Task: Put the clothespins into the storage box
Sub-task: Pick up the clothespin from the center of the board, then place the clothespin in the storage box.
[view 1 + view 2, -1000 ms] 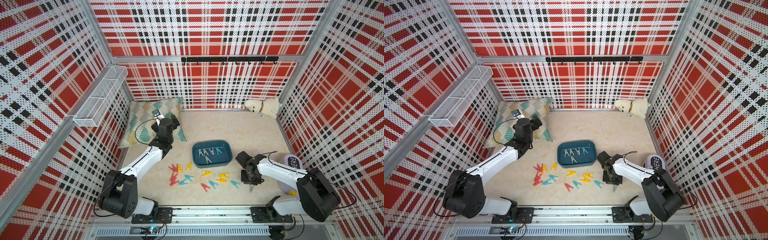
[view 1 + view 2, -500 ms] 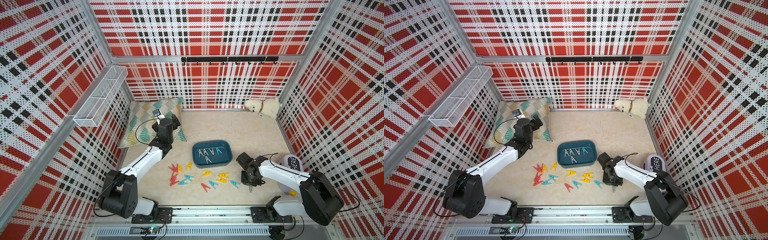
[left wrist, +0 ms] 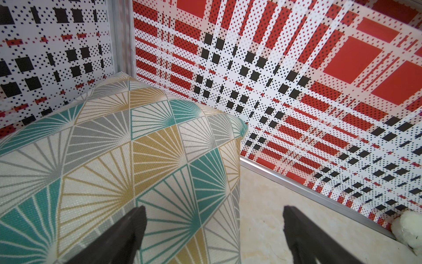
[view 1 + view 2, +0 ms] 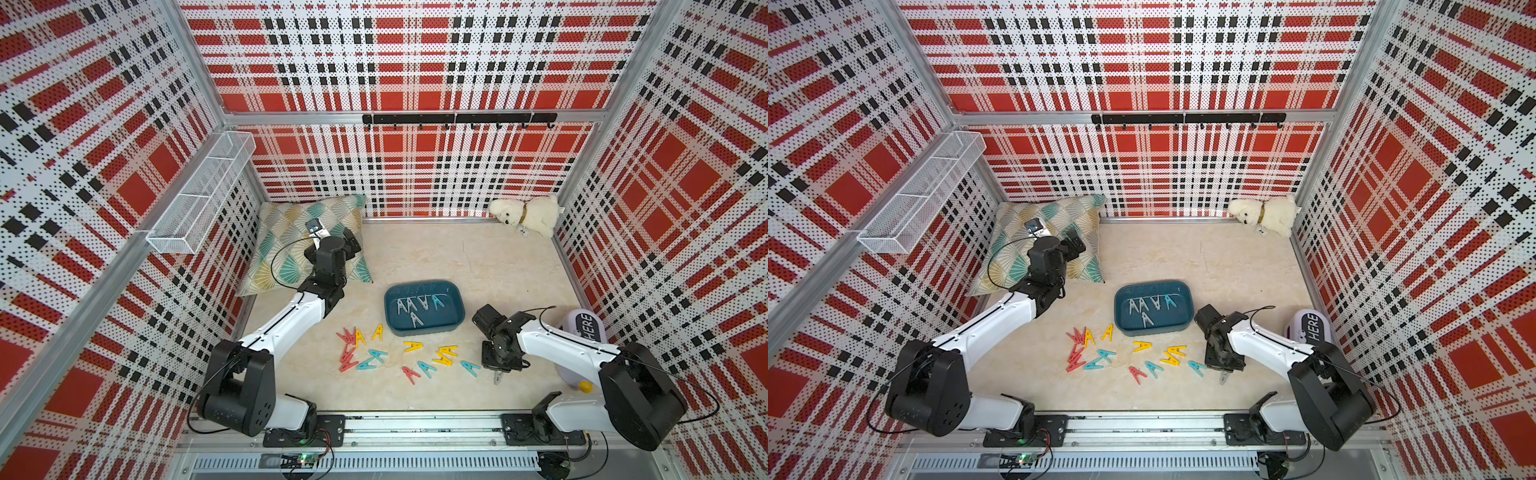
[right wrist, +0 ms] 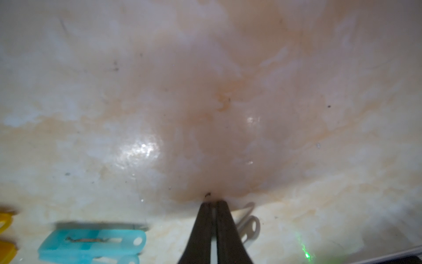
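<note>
Right gripper (image 5: 213,202) pressing shut on a grey peg (image 5: 250,225) low over the floor (image 4: 478,257), loose pegs (image 4: 412,345) lying scattered just beside it, fronting the box (image 4: 424,331), several more lying inside, left gripper (image 3: 212,219) hanging spread wide over the pillow (image 3: 114,148) edge, holding nothing, open floor stretching behind.

left arm (image 4: 291,320) outstretched, jaws wide apart | right arm (image 4: 557,345) low (wrist pointing down), jaws pinched on grey clothespin (image 5: 251,225)
</note>
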### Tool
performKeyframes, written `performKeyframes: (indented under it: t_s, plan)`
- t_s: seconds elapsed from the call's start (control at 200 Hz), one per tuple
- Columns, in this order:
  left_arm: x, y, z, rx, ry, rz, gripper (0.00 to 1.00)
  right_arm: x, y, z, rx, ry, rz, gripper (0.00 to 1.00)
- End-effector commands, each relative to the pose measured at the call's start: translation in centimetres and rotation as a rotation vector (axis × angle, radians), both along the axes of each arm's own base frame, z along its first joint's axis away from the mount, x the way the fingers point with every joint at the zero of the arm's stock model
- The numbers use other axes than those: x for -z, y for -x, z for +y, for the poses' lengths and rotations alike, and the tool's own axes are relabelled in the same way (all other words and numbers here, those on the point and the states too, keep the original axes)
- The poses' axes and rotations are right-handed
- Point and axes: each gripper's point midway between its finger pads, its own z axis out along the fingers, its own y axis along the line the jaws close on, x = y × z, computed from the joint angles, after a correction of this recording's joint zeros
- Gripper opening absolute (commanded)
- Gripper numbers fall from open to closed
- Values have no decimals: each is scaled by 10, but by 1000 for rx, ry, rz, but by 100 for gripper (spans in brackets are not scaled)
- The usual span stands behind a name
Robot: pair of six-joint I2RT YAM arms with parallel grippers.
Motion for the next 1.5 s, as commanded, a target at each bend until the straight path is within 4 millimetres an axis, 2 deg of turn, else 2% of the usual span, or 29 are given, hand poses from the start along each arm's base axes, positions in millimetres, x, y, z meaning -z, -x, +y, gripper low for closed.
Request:
performKeyframes:
  t_s: [0.0,0.11,0.205,0.296,0.396,0.526,0.616,0.681,0.747,0.872,0.932,1.263,1.493]
  plan:
    - [-2,2,4,-8,6,-4,99,-4,-13,9,-21,-12,-31,8]
    - [2,1,4,-10,-3,10,99,-18,-28,14,-50,-6,-68,8]
    - [6,-1,4,-10,-13,26,99,-39,-47,21,-85,-4,-118,8]
    - [10,-3,3,-9,-20,41,99,-70,-69,28,-121,3,-185,7]
    - [12,-4,3,-11,-26,50,99,-114,-98,39,-160,-1,-289,7]
    - [14,-7,1,-7,-20,53,99,-155,-139,67,-227,-44,-406,8]
    - [16,-11,-2,-2,-19,61,99,-166,-167,92,-268,-88,-454,8]
    - [17,-11,-2,-8,-22,63,99,-163,-185,109,-321,-86,-472,8]
    - [15,-12,-2,-12,-23,60,99,-152,-195,130,-385,-75,-454,8]
    - [14,-10,2,-28,-38,69,99,-119,-200,163,-494,-30,-379,8]
    - [14,-9,4,-37,-43,73,99,-106,-201,168,-530,-3,-352,8]
    - [5,-6,5,-37,-36,51,99,-41,-191,156,-588,99,-206,9]
    - [2,-5,6,-43,-42,48,99,-26,-180,139,-582,150,-173,9]
